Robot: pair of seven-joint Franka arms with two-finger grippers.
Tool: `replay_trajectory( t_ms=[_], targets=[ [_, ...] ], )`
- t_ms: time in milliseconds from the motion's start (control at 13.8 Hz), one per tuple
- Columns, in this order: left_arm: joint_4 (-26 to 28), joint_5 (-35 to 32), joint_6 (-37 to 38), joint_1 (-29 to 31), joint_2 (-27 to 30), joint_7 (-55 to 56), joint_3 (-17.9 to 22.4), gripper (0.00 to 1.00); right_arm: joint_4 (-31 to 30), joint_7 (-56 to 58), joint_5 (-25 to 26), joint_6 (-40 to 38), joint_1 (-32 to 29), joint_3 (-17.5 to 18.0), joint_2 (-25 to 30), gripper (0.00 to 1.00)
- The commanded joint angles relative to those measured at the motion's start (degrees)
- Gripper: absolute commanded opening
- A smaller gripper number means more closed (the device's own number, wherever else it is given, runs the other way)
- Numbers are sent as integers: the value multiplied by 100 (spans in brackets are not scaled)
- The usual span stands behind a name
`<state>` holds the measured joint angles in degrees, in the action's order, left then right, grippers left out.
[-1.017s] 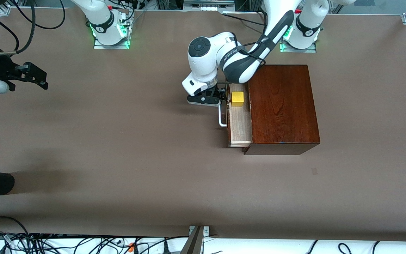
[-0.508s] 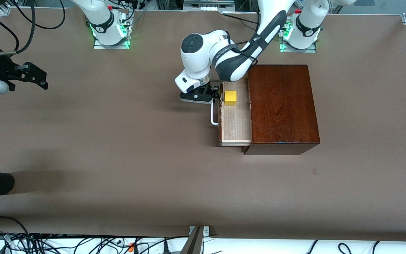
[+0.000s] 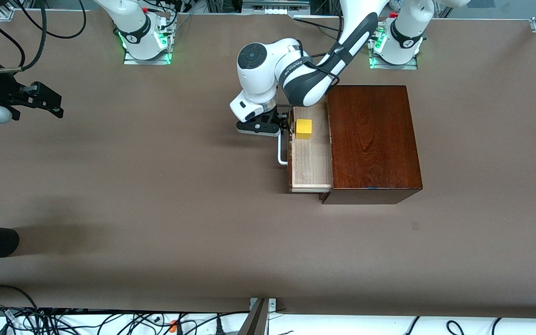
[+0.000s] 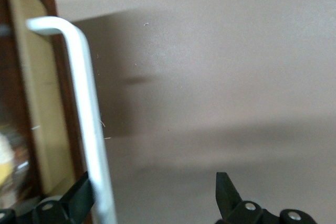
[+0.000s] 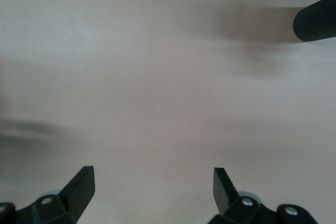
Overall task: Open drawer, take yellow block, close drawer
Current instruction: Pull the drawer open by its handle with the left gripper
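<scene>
Drawer (image 3: 311, 160) stood pulled out of the wooden box (image 3: 372, 142), toward the right arm's end of the table (image 3: 156, 195).
The block (image 3: 303, 129) sat in the drawer, at the end farther from the front camera, just beside the drawer front. The handle (image 3: 281, 152) projected from that front, with the left gripper (image 3: 281, 124) at its end nearest the block.

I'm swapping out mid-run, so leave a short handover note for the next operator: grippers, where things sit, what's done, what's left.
Left gripper: open at the white handle, one finger on either side of the bar.
Right gripper: open, holding nothing, waiting over bare table at the right arm's end.
Drawer: pulled partly out of the wooden box.
Yellow block: lying in the drawer, untouched.
Done: drawer opened.
Left: take the block out, then close the drawer.
</scene>
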<state>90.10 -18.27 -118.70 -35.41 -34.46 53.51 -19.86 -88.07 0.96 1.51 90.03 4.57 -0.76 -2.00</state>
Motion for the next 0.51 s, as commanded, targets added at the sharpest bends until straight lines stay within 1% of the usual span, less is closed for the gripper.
replay_trajectory(
  t_ms=[0,145,218,363,436],
  targets=[
    [-432,-124,636,-185,-61,19,-45,100,71,1,-55,-12,-53,23,-28,100],
    [-450,-141,857,-177,-52,10,-45,100,71,1,-55,-12,-53,23,-28,100],
    [-485,-133,945,-159,70,10,-36,100,80,1,-55,-12,-53,23,-28,100],
    [-729,-124,1479,-115,333,-103,-27,100,80,1,-55,-3,-53,23,-28,100],
    [-922,-63,1795,-89,448,-374,-1,100,71,1,-55,32,-53,23,-28,100]
  ],
)
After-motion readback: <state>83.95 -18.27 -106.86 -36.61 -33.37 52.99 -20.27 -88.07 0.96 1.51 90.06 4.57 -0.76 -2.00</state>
